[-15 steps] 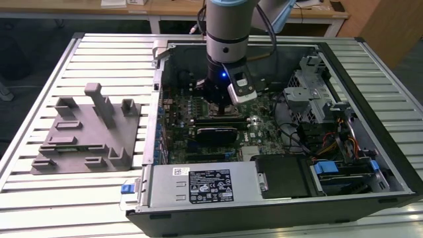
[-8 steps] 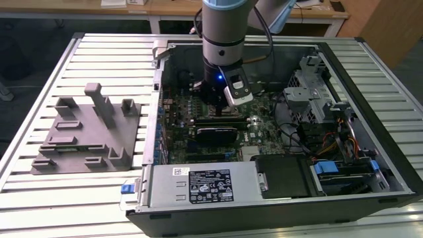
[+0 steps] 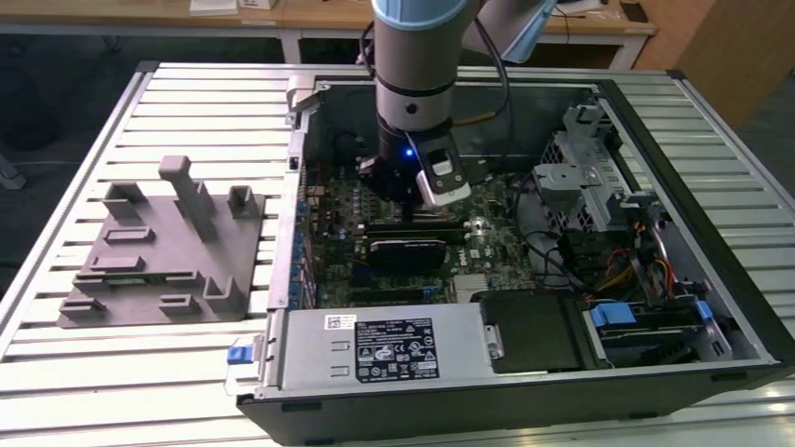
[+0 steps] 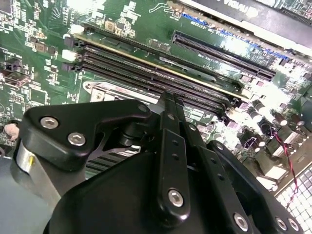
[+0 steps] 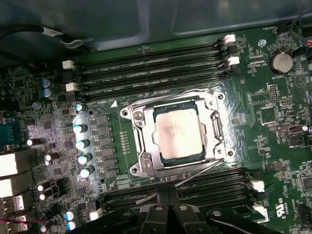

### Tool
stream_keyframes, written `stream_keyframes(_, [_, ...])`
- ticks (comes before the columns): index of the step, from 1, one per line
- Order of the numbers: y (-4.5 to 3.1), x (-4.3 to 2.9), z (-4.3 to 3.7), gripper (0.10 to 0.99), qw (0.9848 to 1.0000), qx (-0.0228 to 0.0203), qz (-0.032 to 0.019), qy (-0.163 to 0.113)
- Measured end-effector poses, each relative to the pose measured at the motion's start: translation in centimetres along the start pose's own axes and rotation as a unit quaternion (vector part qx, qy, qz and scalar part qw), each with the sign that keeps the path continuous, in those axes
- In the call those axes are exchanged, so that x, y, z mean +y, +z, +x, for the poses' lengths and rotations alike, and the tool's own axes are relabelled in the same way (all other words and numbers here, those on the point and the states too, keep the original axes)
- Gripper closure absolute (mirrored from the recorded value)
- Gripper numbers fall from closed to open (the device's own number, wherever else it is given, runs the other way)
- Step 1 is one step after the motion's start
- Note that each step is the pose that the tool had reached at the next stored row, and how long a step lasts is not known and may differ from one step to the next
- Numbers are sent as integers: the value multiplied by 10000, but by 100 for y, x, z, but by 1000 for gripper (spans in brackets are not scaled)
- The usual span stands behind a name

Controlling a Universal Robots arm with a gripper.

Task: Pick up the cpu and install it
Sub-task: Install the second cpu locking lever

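The cpu (image 5: 178, 136) lies flat in its socket (image 5: 141, 161) (metal frame around it) on the motherboard (image 5: 273, 126), between memory slots. The gripper (image 5: 168, 207) hangs just above, jaws seemingly together, holding nothing.

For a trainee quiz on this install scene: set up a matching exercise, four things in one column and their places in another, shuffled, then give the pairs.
Things
1. silvery-grey square cpu
2. grey plastic fixture with upright posts
3. black gripper
4. round silver coin battery

Places
A. on the slatted table, at the exterior view's left of the open computer case
B. in the metal-framed socket on the green motherboard
C. on the motherboard, apart from the socket, beyond the ends of the memory slots
D. down inside the computer case, over the motherboard

Pairs: 1-B, 2-A, 3-D, 4-C
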State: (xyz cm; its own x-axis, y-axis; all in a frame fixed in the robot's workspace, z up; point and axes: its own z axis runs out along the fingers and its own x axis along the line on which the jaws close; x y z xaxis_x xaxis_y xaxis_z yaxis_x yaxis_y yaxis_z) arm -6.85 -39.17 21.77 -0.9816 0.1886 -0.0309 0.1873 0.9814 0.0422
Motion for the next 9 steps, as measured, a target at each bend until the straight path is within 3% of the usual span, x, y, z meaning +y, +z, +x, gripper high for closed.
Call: stream_keyframes(9, [30,-81,43,980,9993,72,-374,6])
